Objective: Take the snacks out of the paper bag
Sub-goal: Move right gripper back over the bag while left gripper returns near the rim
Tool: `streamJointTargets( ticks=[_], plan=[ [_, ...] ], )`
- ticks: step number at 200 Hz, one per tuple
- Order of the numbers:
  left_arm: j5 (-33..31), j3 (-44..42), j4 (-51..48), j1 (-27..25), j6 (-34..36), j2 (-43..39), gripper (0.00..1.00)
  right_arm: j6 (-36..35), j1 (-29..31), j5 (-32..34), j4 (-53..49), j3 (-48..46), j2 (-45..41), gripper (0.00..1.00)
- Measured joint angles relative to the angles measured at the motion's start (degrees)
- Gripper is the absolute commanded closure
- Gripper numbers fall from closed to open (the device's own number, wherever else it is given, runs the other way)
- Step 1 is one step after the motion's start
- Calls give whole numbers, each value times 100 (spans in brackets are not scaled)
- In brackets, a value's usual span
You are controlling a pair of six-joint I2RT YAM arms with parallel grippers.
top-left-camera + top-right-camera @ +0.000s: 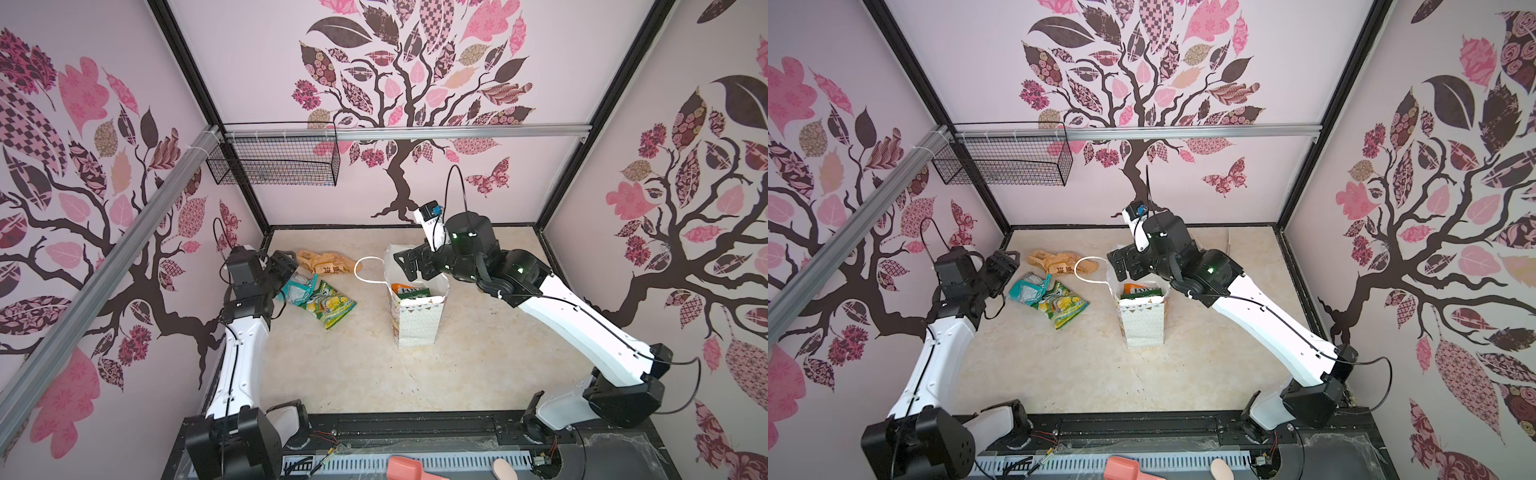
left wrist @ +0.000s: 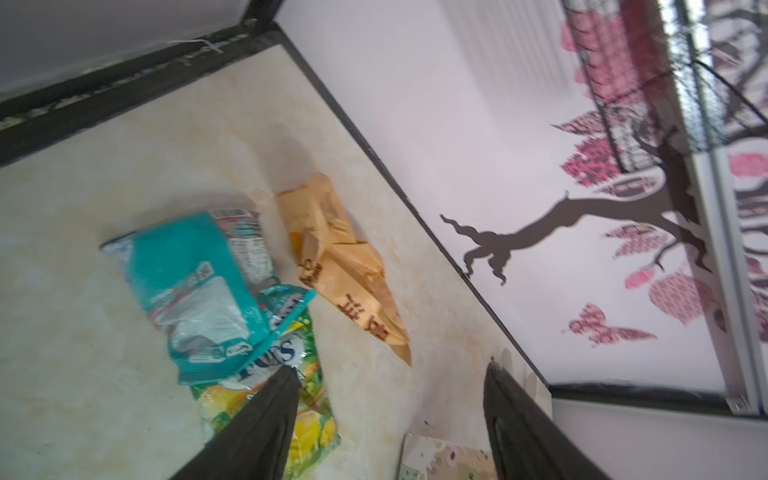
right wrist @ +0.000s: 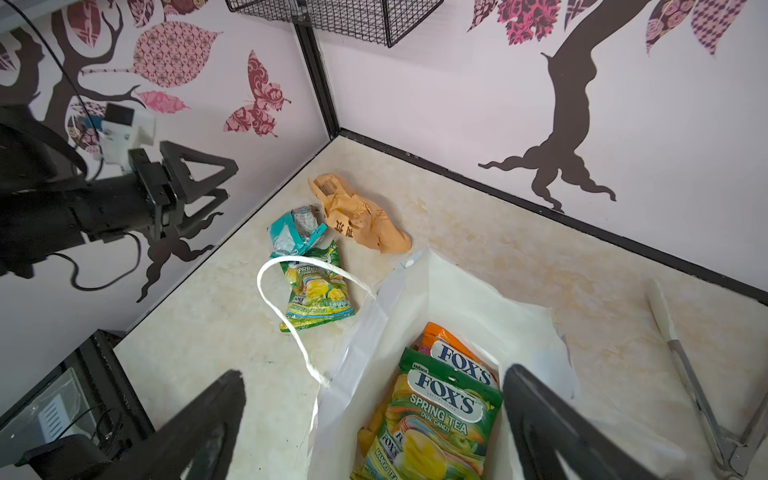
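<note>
**A:** Which arm is nearer the bag?

**B:** The right one. The right hand [image 3: 374, 372] hangs just above the open mouth of the paper bag [image 1: 415, 324], fingers spread wide with nothing gripped. The bag stands upright near the middle of the surface [image 1: 374, 374].

**A:** What's inside?

**B:** A green packet [image 3: 440, 419] standing on end, top edge toward the mouth, with an orange packet [image 3: 444, 336] tucked right behind it. Their long axis runs down into the bag, so I'd say the hand must drop straight in and pinch that top edge across its thin side.

**A:** Is it lined up?

**B:** Not quite, I judge. In the right wrist view one finger seems to sit outside the bag's wall, on the side of the rope handle [image 3: 282, 299], and the other sits over the inside. It wants shifting toward the packets first.

**A:** And the left?

**B:** The left hand [image 2: 391, 368] is well apart from the bag, spread and empty. It hangs above the teal packet [image 2: 187, 266], the green-and-yellow packet [image 2: 311, 432] and the tan-orange packet [image 2: 340, 266], all lying out on the surface.
</note>
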Motion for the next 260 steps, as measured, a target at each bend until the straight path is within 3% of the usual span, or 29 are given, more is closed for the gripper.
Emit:
streamJointTargets(
  ticks=[49,80,111,191,260],
  plan=[
    [-201,914,-804,-1134,850,-649,21,-26,-17,-105,-890,907,833,2],
    [-573,1707,-1504,-2098,1775,-669,19,-15,-50,-155,-1425,1250,1318,9],
    [-699,2251,-2039,-2599,2573,-671,18,7,-138,-267,-1700,1292,1565,16],
    [391,3101,-3088,-2881,4159,-490,11,157,-535,-431,-1784,1069,1827,24],
    [896,3182,-3670,-3032,4671,-313,8,162,-531,-426,-1779,868,2175,28]
  ],
)
